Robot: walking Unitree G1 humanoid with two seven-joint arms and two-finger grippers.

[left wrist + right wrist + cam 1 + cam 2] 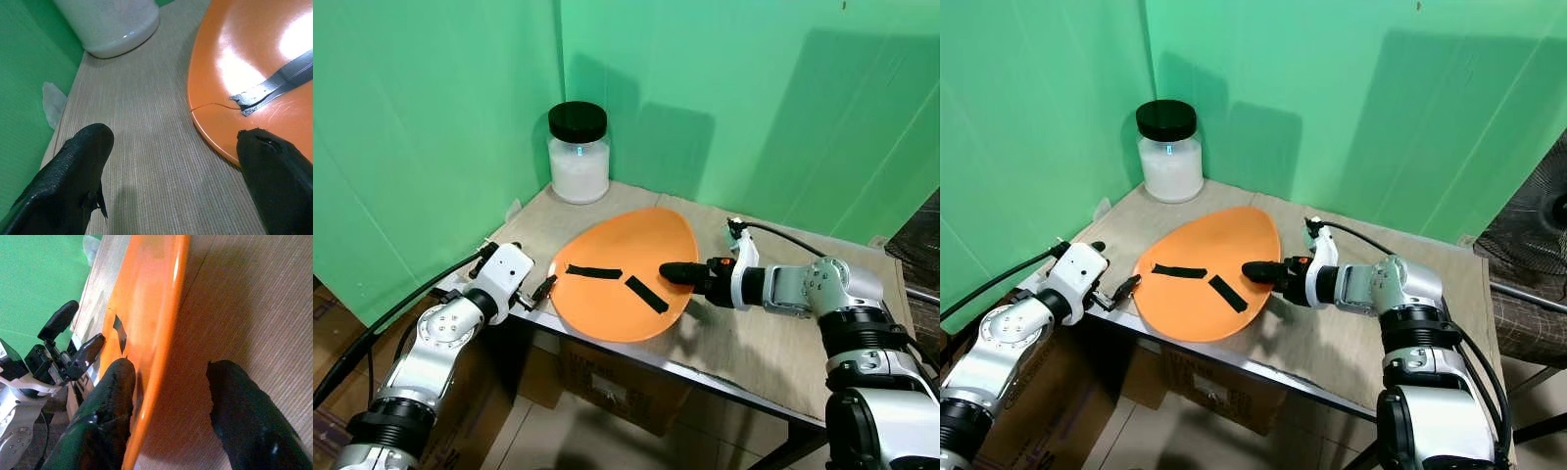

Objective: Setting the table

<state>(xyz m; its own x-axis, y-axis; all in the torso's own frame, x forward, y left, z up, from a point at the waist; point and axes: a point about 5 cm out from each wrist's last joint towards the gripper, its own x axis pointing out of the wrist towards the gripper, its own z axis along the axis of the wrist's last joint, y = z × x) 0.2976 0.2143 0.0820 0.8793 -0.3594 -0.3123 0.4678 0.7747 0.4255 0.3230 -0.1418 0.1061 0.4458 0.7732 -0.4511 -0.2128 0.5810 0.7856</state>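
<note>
An orange plate (626, 264) with two black tape strips (646, 294) lies on the beige table (764, 343), overhanging its front edge. My right gripper (672, 273) is open at the plate's right rim (168, 298). One finger (115, 387) rests against the plate's upper face and the other (234, 401) sits apart over the table. That side of the plate looks tilted up. My left gripper (541, 291) stands open at the plate's left rim (215, 127), one finger on the table side and the other at the rim.
A white jar with a black lid (578, 154) stands at the table's back left corner. Green backdrop walls close the back and left. A cardboard box (607, 382) sits under the table, and a fan (1538, 215) is at the right.
</note>
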